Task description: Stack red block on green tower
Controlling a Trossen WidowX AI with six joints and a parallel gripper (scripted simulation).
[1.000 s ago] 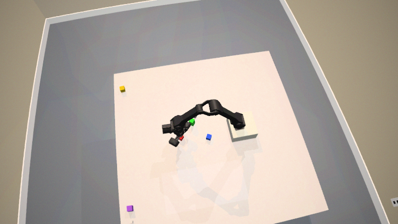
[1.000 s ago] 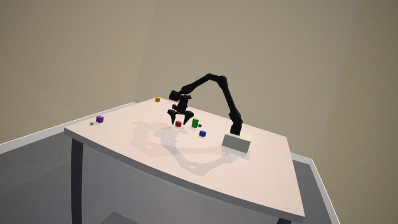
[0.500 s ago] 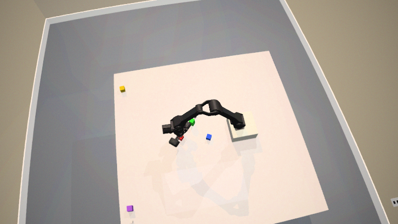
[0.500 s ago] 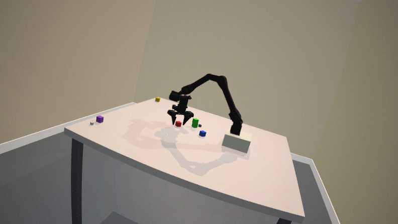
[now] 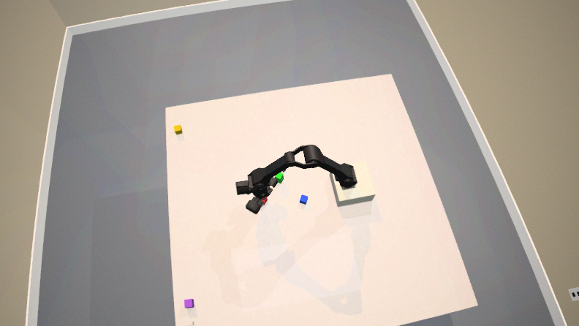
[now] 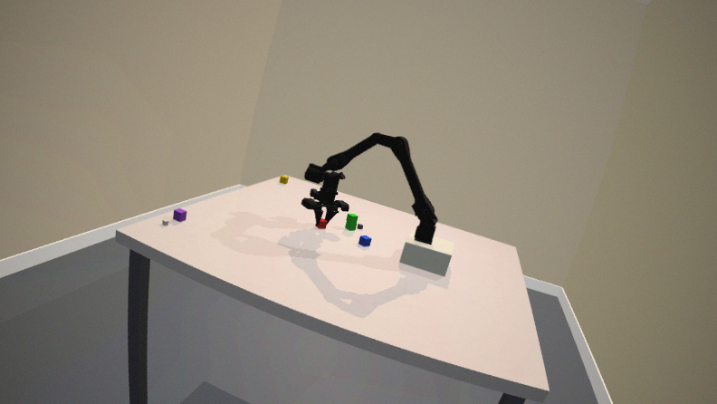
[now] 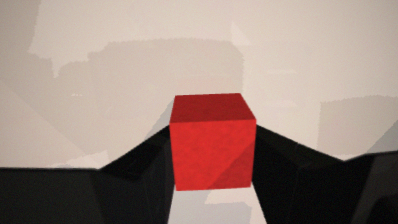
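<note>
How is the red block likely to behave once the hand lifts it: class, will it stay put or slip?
The red block looks like a stiff cube; its flat sides meet the hand's fingers squarely, so it probably won't roll. Its smooth faces might slip under a weak squeeze. Being small, it's likely light.

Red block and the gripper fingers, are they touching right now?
Touching. In the wrist view both black fingers sit flush against the sides of the red block, with no gap on either side.

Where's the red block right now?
In the wrist view the red block sits on the table between the gripper fingers, which are closed on its sides. In the exterior view it lies just left of the green tower.
</note>
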